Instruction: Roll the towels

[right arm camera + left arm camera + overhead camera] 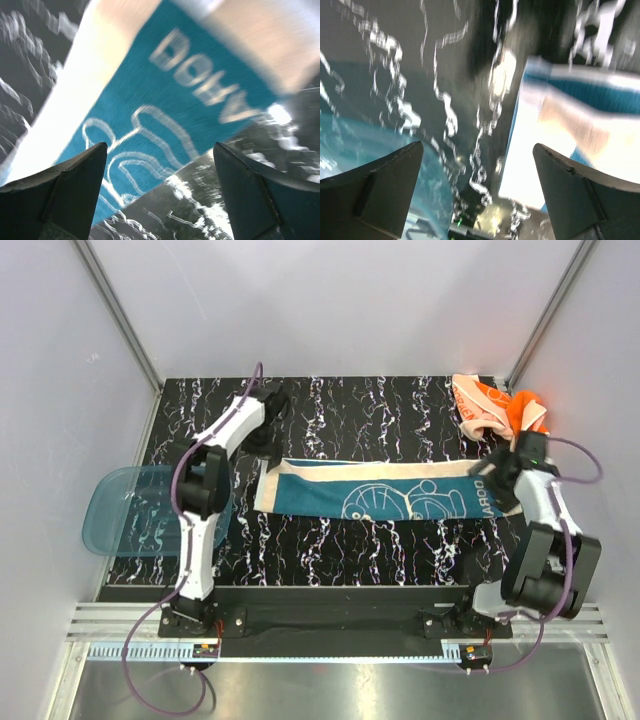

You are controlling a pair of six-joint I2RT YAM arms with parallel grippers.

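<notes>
The teal-blue towel [385,490] lies spread flat across the middle of the table, its white printed lettering facing up and cream borders along its edges. The orange towel [495,408] sits crumpled in the back right corner. My left gripper [266,432] hovers just beyond the teal towel's left end, open and empty; in the left wrist view the gripper [477,146] stands over bare table with the towel's end [555,125] to its right. My right gripper [497,472] hangs open over the towel's right end; in the right wrist view the gripper [160,145] is above the towel's near edge [165,100], holding nothing.
A translucent blue plastic tray [130,510] lies at the table's left edge, partly overhanging it, and shows in the left wrist view as the tray [365,135]. The black marbled table top [380,410] is enclosed by white walls at the back and both sides.
</notes>
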